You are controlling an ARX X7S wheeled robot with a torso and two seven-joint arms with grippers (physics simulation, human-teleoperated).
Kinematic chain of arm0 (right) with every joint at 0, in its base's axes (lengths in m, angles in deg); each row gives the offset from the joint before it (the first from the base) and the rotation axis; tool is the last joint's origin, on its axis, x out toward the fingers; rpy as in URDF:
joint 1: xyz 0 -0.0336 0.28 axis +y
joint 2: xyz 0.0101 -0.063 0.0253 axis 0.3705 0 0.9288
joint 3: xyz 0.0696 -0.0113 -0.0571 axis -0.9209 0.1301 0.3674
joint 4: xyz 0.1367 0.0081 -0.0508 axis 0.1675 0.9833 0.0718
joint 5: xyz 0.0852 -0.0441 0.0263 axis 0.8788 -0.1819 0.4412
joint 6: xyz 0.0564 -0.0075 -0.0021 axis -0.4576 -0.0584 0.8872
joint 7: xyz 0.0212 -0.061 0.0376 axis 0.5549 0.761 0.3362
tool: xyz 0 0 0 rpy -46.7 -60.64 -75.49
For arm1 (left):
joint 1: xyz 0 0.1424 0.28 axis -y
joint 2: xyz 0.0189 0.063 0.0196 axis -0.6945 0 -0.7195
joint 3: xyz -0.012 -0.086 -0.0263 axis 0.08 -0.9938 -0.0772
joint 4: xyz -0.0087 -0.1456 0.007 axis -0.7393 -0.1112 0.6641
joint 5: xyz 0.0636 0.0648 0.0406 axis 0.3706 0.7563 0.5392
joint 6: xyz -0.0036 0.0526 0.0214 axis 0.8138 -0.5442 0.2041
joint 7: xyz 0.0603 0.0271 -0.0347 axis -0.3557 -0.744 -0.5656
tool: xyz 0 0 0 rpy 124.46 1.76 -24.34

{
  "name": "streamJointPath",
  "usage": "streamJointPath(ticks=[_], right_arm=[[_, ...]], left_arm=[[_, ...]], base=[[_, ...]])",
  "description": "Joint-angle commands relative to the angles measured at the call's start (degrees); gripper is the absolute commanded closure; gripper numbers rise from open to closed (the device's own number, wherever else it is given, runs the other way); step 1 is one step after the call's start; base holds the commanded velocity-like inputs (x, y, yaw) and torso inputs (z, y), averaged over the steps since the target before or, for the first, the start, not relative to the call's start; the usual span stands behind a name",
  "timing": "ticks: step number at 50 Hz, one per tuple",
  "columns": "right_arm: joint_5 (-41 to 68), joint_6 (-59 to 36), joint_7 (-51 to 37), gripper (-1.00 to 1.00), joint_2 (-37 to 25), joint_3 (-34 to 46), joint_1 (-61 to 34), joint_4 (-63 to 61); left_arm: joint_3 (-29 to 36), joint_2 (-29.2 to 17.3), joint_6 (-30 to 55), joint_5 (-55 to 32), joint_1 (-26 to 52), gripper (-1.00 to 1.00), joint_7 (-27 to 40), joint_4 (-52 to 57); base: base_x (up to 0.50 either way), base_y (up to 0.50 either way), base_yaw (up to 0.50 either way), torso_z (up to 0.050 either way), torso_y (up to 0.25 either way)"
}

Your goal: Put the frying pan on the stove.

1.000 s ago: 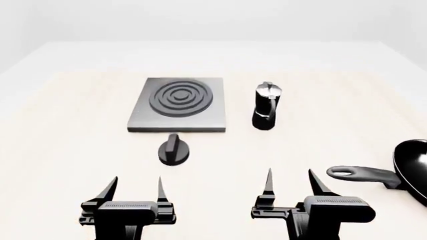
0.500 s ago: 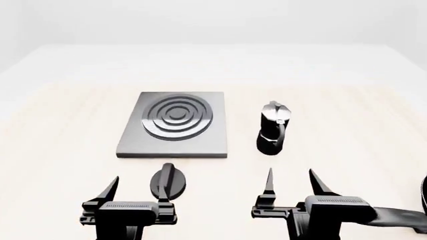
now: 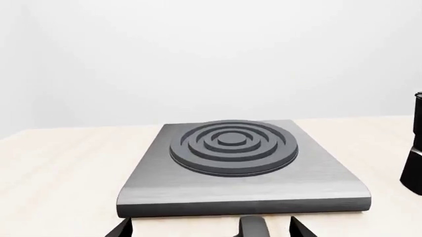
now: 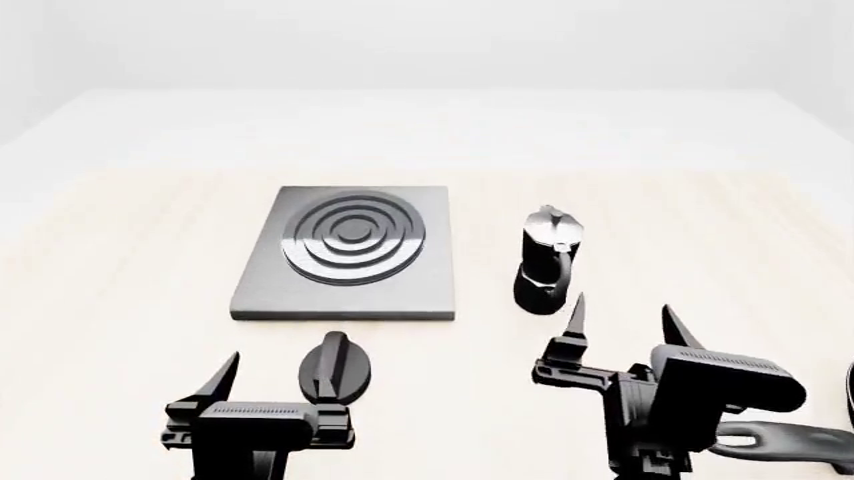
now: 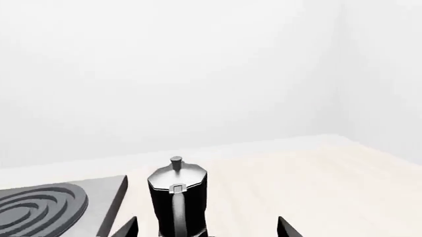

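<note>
Sitting flat on the pale wooden table (image 4: 120, 260), the stove (image 4: 350, 252) lies square and grey with its dark ring burner bare. Just right of it stands the moka pot (image 4: 546, 260), upright, apart from the stove's edge. A small black knob (image 4: 335, 367) rests on the table in front of the stove, close to the left gripper's inner finger.

The frying pan (image 4: 787, 437) shows only at the head view's lower right corner: its long black handle with the loop end runs toward the edge, and a sliver of the rim at the far right may be the bowl, though too little shows to be sure. It lies well apart from the stove, on the far side of the moka pot.

The left gripper (image 4: 270, 372) hovers low in front of the stove, fingers spread and holding nothing. The right gripper (image 4: 627, 325) is raised and angled near the moka pot, fingers likewise spread and empty, with the pan handle just beside and below its body.
</note>
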Motion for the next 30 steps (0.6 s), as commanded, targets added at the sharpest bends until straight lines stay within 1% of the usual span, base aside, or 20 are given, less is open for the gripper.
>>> streamJointPath(ticks=[1, 4, 7, 9, 10, 14, 17, 22, 23, 30], right_arm=[[0.00, -4.22, -6.39, -1.00, 1.20, -3.48, -3.45, -2.10], [-2.59, -3.40, -9.56, -1.00, 1.88, -3.66, -4.06, -0.80], [-2.96, -3.74, -12.53, -1.00, 3.32, -4.80, -4.94, 0.21], [-5.21, -4.15, -15.96, -1.00, 4.34, -4.92, -5.59, 1.05], [-3.32, -3.34, -15.70, -1.00, 5.06, -5.75, -5.67, 1.46], [-9.21, -2.21, -21.20, -1.00, 5.50, -3.58, -6.91, 3.39], [-9.17, -2.66, -24.35, -1.00, 6.92, -3.48, -7.52, 4.19], [-8.41, -1.77, -26.16, -1.00, 6.53, -2.36, -8.04, 5.16], [-9.06, -1.54, -28.06, -1.00, 6.94, -2.60, -8.51, 5.80], [-5.71, 1.50, -32.42, -1.00, 7.14, -3.60, -9.08, 7.80]], left_arm=[[0.38, -0.46, -0.01, -0.30, -0.03, -1.00, 0.49, 0.26], [0.49, -0.53, -0.06, -0.43, 0.01, -1.00, 0.57, 0.23], [0.57, -0.61, -0.10, -0.52, 0.07, -1.00, 0.69, 0.18], [0.58, -0.65, -0.08, -0.67, 0.12, -1.00, 0.76, 0.16], [0.61, -0.67, -0.10, -0.71, 0.13, -1.00, 0.79, 0.16], [0.69, -0.80, -0.31, -0.79, 0.10, -1.00, 0.96, 0.12], [0.84, -0.85, -0.43, -0.65, 0.14, -1.00, 1.19, 0.01], [1.28, -1.02, -0.81, -0.33, 0.01, -1.00, 1.40, -0.05], [1.31, -1.04, -0.78, -0.42, -0.04, -1.00, 1.40, 0.08], [1.28, -1.22, -0.95, -0.85, -0.03, -1.00, 1.70, 0.18]], base=[[0.00, 0.00, 0.00, 0.000, 0.000], [0.00, 0.00, 0.00, 0.000, 0.000], [0.00, 0.00, 0.00, 0.000, 0.000], [0.00, 0.00, 0.00, 0.000, 0.000], [0.00, 0.00, 0.00, 0.000, 0.000], [0.00, 0.00, 0.00, 0.000, 0.000], [0.00, 0.00, 0.00, 0.000, 0.000], [0.00, 0.00, 0.00, 0.000, 0.000], [0.00, 0.00, 0.00, 0.000, 0.000], [0.00, 0.00, 0.00, 0.000, 0.000]])
